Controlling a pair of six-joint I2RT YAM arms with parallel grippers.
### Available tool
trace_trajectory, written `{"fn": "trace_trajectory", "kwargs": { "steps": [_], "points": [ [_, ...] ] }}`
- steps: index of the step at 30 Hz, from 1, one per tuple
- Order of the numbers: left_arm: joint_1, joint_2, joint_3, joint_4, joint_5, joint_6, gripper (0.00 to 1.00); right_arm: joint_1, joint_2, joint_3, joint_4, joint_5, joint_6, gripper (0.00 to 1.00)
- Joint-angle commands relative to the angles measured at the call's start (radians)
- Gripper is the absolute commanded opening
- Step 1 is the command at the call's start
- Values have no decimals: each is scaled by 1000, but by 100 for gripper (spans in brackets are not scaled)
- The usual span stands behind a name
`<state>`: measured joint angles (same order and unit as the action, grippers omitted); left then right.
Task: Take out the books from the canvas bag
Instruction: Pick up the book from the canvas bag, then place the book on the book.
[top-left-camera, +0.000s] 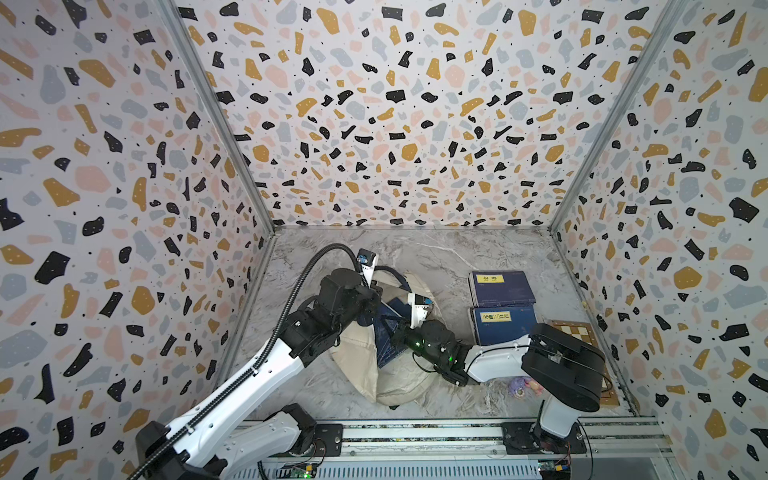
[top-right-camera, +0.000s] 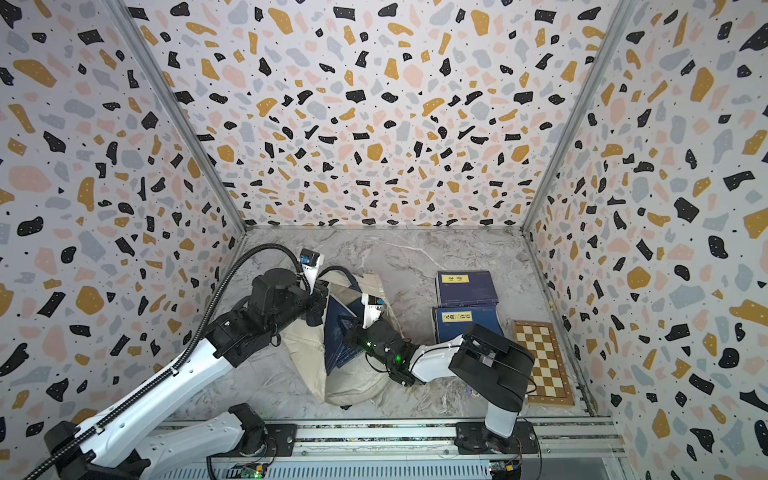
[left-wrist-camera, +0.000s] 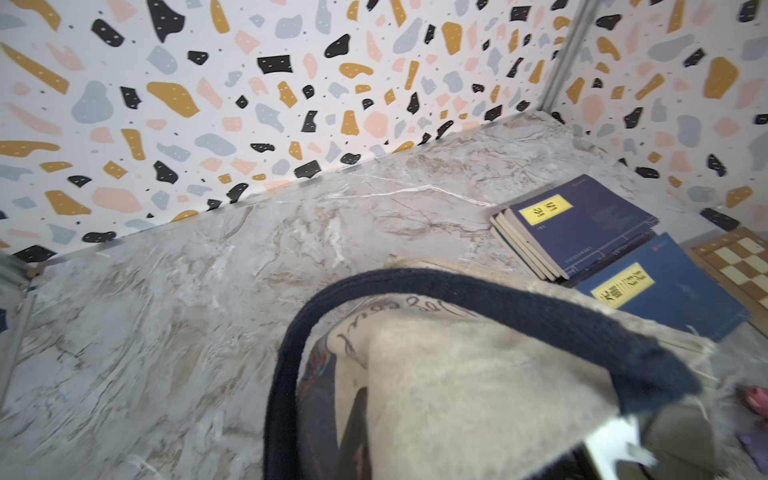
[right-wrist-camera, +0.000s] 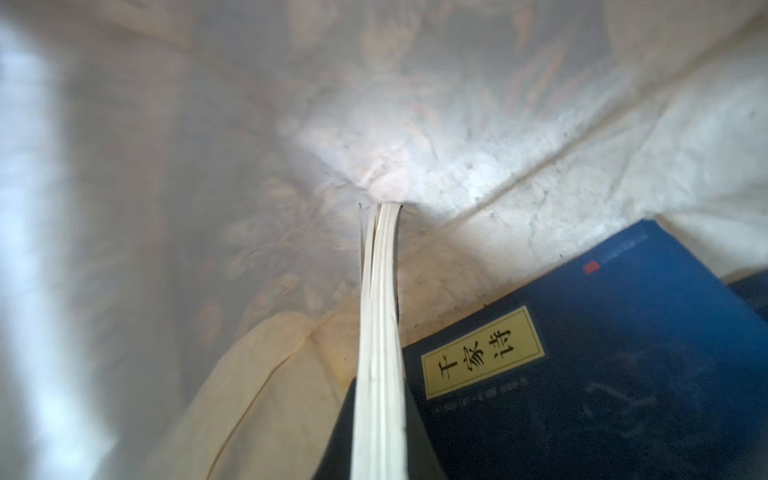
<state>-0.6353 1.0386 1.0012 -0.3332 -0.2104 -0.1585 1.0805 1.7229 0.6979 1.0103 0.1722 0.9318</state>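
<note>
The canvas bag (top-left-camera: 360, 365) is lying slumped on the marble table (top-left-camera: 436, 255), left of centre, with its mouth facing the far side, as both top views are showing. The left gripper (top-left-camera: 375, 296) is sitting at the bag's far end with its fingers fully closed, pinching the bag by its cream cloth, while the navy strap handle (left-wrist-camera: 498, 291) is looping across the left wrist view. The right gripper (top-left-camera: 390, 328) is reaching into the bag's mouth from the right, among the navy books (top-right-camera: 338, 345) still inside. Its fingers are hidden by cloth and covers, so how far apart they are standing cannot be told. In the right wrist view a block of white page edges (right-wrist-camera: 378, 353) is running straight up the middle, beside a navy book with a yellow label (right-wrist-camera: 582, 374). Two stacks of navy books are already lying out on the table to the right, a far stack (top-left-camera: 500, 289) and a near stack (top-left-camera: 505, 325), just beside each other. A checkered board (top-right-camera: 540, 361) is lying right of them, nearer.
</note>
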Motion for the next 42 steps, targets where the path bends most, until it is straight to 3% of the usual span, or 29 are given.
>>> {"fn": "trace_trajectory", "kwargs": {
  "steps": [1,13,21,29,36,42],
  "points": [
    [51,26,56,48,-58,-62,0,2,-90,-5,33,31,-44,0],
    [75,77,76,33,-28,-93,0,0,-331,-127,21,15,-272,0],
    [75,97,84,19,14,-85,0,-30,-595,-179,-155,98,-331,0],
    [75,172,140,-73,41,-96,0,-139,-819,-204,-382,179,-250,0],
    [74,174,140,-93,52,-97,0,-345,-1003,-195,-727,263,-89,0],
    [67,176,143,-104,64,-96,0,-541,-1136,-262,-891,241,42,0]
  ]
}}
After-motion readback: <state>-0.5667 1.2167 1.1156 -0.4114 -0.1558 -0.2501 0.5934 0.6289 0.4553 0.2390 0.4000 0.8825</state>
